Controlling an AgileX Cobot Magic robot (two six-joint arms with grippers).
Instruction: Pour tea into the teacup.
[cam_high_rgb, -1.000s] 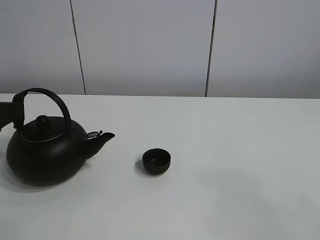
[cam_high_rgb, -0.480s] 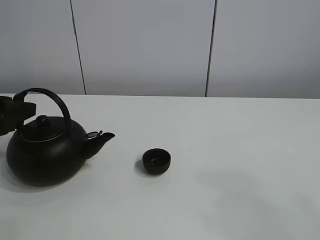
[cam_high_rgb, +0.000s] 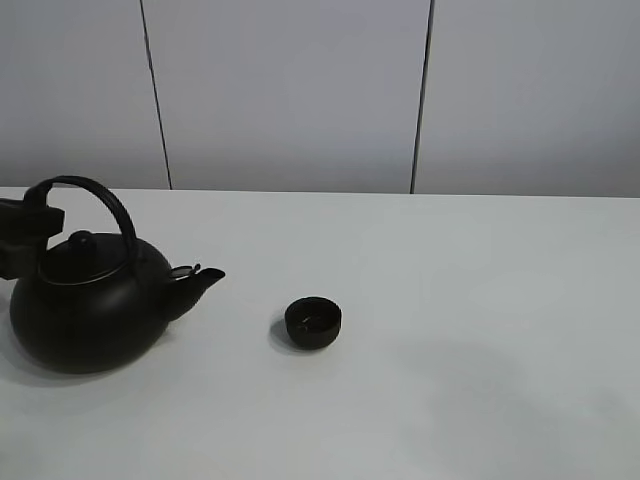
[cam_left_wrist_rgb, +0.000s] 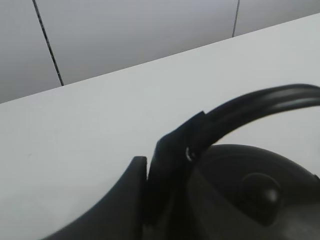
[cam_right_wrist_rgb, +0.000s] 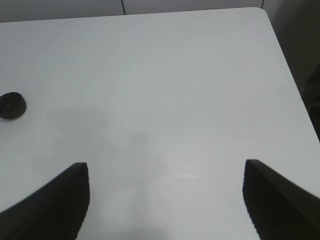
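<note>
A big round black kettle (cam_high_rgb: 85, 315) with an arched handle (cam_high_rgb: 95, 192) stands at the table's left, spout toward the middle. My left gripper (cam_high_rgb: 42, 228) reaches in from the left edge and is shut on the rear foot of the handle. In the left wrist view its fingers (cam_left_wrist_rgb: 131, 192) clamp the handle (cam_left_wrist_rgb: 260, 102) to the left of the lid knob (cam_left_wrist_rgb: 260, 192). The teacup (cam_high_rgb: 313, 322), small, low and black, sits upright to the right of the spout, apart from it. My right gripper (cam_right_wrist_rgb: 165, 200) hangs open over bare table, with the teacup (cam_right_wrist_rgb: 11, 105) far off to its side.
The white table (cam_high_rgb: 470, 300) runs to a grey panelled wall behind. The right wrist view shows the table's rounded far corner (cam_right_wrist_rgb: 265, 12) and side edge, with dark floor beyond it.
My left gripper has shut on the kettle handle. The kettle has shifted slightly to the left, its spout tip drawing back a little. The teacup and the right arm have not moved.
</note>
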